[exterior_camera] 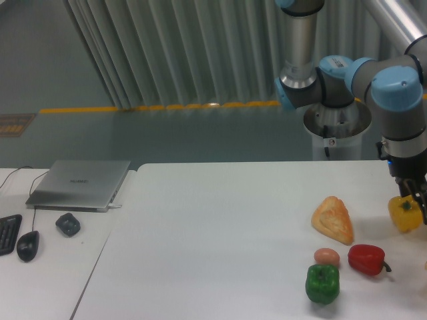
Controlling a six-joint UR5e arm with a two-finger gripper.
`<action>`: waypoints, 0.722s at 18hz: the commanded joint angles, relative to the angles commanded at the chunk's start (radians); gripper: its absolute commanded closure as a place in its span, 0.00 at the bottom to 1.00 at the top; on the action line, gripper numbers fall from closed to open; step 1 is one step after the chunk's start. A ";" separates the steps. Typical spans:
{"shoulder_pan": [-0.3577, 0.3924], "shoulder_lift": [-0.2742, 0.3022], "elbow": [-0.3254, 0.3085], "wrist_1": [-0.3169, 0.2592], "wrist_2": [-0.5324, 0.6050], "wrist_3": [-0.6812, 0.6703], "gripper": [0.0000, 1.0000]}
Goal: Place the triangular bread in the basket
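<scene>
Lying on the table [220, 227]: triangular bread [333, 219]; jaws beside yellow pepper [405, 213].

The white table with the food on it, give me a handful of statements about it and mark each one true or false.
1. The triangular bread lies on the white table, apart from the gripper. True.
2. The gripper is at the green pepper. False: it is at the yellow pepper, near the right edge of the picture.
3. The small brown egg sits just above the green pepper, left of the red pepper. True.
4. The bread is already in a basket. False: it rests on the table, and no basket is in view.
5. The closed laptop lies among the peppers. False: it is on the separate desk at left.
</scene>
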 joint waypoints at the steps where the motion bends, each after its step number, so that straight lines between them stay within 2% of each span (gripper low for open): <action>1: 0.000 0.006 -0.005 -0.011 -0.002 -0.002 0.00; 6: -0.002 0.012 -0.009 -0.017 -0.020 -0.028 0.00; 8: 0.002 0.012 -0.020 -0.006 -0.086 -0.080 0.00; 10: 0.014 0.012 -0.031 0.018 -0.144 -0.144 0.00; 13: 0.017 0.018 -0.061 0.057 -0.149 -0.210 0.00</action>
